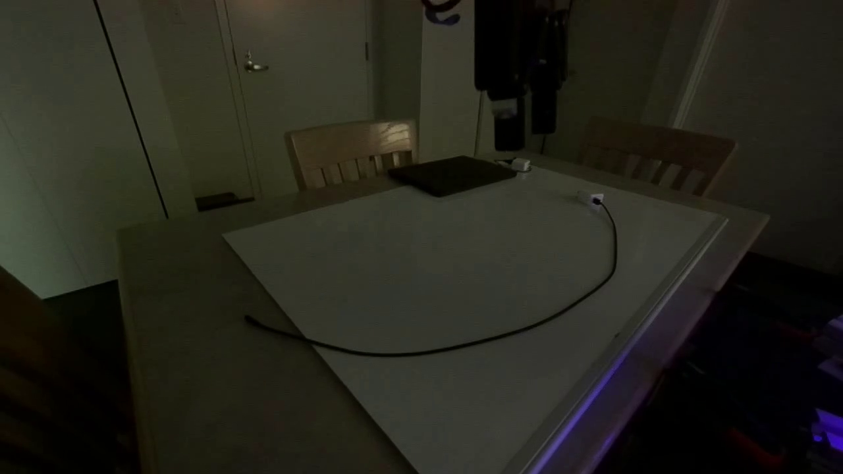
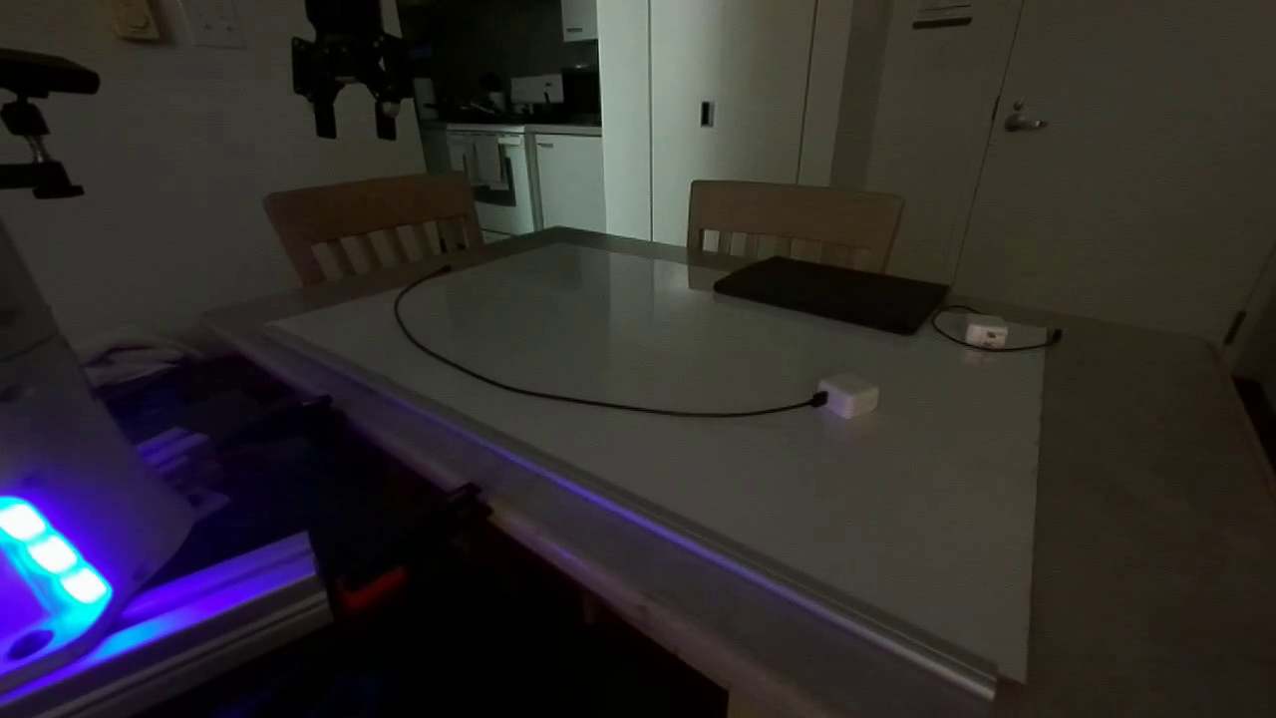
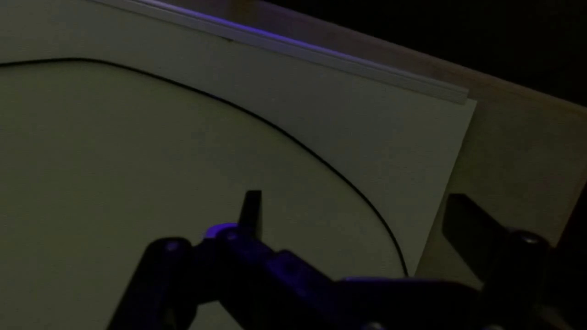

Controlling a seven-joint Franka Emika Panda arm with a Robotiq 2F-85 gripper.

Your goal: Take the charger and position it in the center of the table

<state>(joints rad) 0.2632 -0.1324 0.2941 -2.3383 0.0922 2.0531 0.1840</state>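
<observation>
The charger is a long thin black cable [image 1: 395, 355] with a small white plug [image 1: 590, 198]. In both exterior views it lies in a wide curve on the table [image 1: 178, 342]; its plug [image 2: 849, 397] sits on the whitish top, and its free end reaches past the white sheet onto the greyish rim. In the wrist view part of the cable [image 3: 290, 135] curves below the gripper; the plug is out of view there. My gripper [image 3: 355, 194] is open and empty. In both exterior views the gripper [image 2: 356, 134] hangs well above the table, apart from the charger.
A flat dark rectangular pad [image 2: 832, 292] lies by the table edge. Beside it is another white plug [image 2: 986, 332] with a short black cable. A metal ledge [image 2: 638, 511] runs along one side of the white top. Wooden chairs [image 1: 352, 148] stand around the table.
</observation>
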